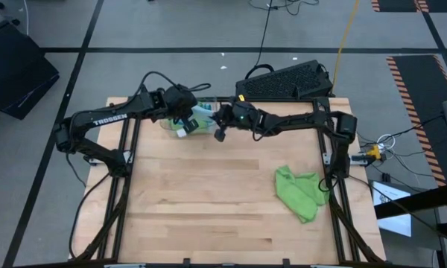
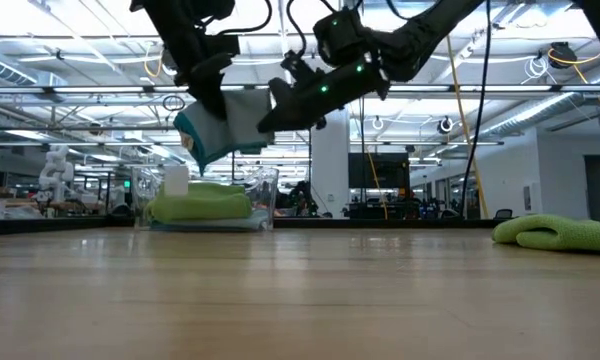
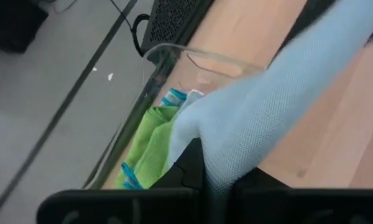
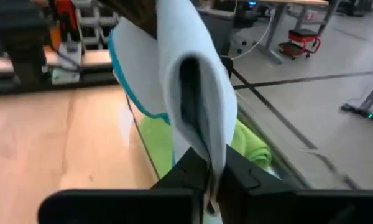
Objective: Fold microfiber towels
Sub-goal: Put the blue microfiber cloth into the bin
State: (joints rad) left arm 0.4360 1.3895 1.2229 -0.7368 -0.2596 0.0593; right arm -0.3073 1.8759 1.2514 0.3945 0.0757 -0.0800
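A folded light blue microfiber towel (image 2: 230,125) hangs in the air between my two grippers, over a clear plastic tray (image 2: 263,195) at the table's far edge. My left gripper (image 2: 208,92) is shut on its left part and my right gripper (image 2: 272,118) on its right end. Folded lime green towels (image 2: 200,205) lie stacked in the tray (image 3: 174,53), with blue ones among them (image 3: 173,98). Another lime green towel (image 1: 299,192) lies crumpled on the table's right side. My left gripper pinches the blue towel's end (image 3: 221,168) between its two fingers, slanting down from the table's left. The cloth runs away from the fingers as a thick folded band, clear of the tray. My right gripper pinches a rounded fold of the blue towel (image 4: 206,152), several layers, coming nearly level from the table's right. The fold stands up beyond the fingers, and the towel is clear of the tray.
A black keyboard-like box (image 1: 287,80) sits behind the table's far edge. The wide bare wooden tabletop (image 1: 208,193) stretches toward the near edge. The tray's clear walls (image 4: 143,149) stand directly under the held towel.
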